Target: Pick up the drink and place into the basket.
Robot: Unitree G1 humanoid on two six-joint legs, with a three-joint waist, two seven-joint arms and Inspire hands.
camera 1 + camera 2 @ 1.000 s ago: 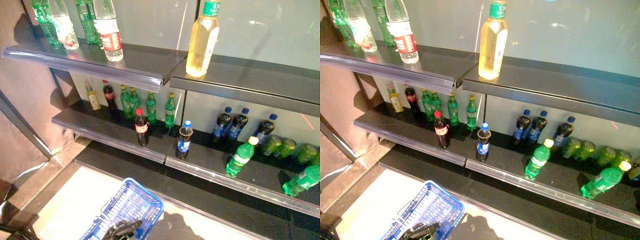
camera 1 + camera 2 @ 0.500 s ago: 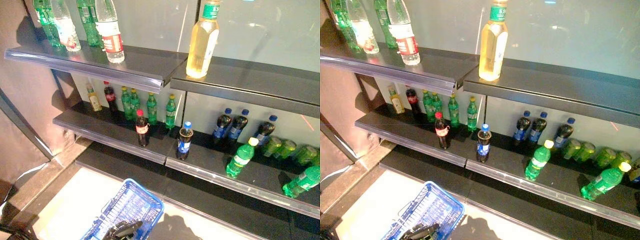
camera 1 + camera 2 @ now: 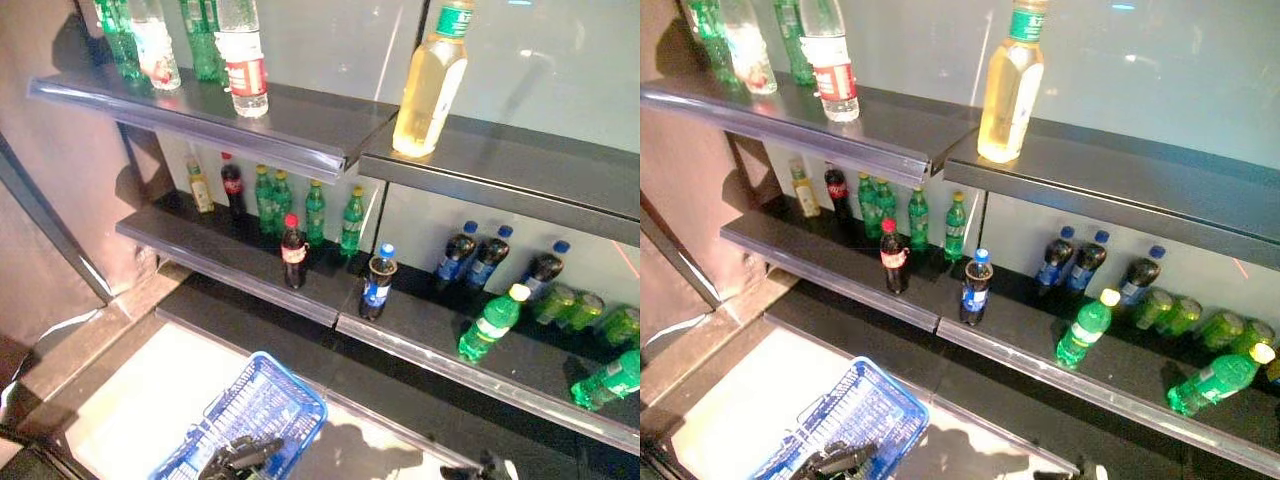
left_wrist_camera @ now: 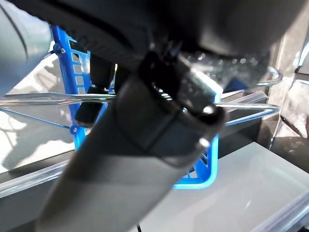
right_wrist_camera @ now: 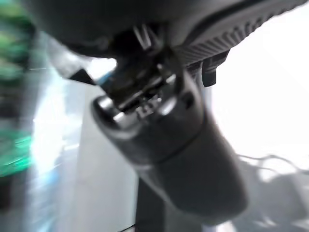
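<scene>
Shelving [image 3: 300, 150] stands in front of me in two dark tiers, with a lower ledge beneath them. My left hand [image 3: 240, 457] shows at the bottom edge of the head views, curled around the wire handle [image 4: 251, 108] of the blue basket [image 3: 262, 400]. The basket hangs low in front of the shelves, over the pale floor [image 3: 140, 400], and no bottle shows in the part of it I can see.

My right hand [image 3: 478, 468] shows only as a dark tip at the bottom edge, right of the basket. Its wrist view is filled by the hand's own bulk, but its fingers are released.

Drinks on the middle tier, none of them in either hand:
- A cola bottle with a red cap [image 3: 292, 252] stands upright near the front edge.
- A dark bottle with a blue label [image 3: 376, 284] stands upright just to its right, also near the front edge.
- A row of small green bottles [image 3: 312, 208] stands behind them toward the back wall.
- Three dark bottles with blue caps [image 3: 488, 258] stand further right at the back.
- A green bottle with a pale cap [image 3: 490, 324] stands upright in front of those.

On the top tier, a tall yellow bottle [image 3: 430, 85] stands upright at the joint between the two shelf sections. A clear bottle with a red label [image 3: 242, 65] stands to its left, well apart.
</scene>
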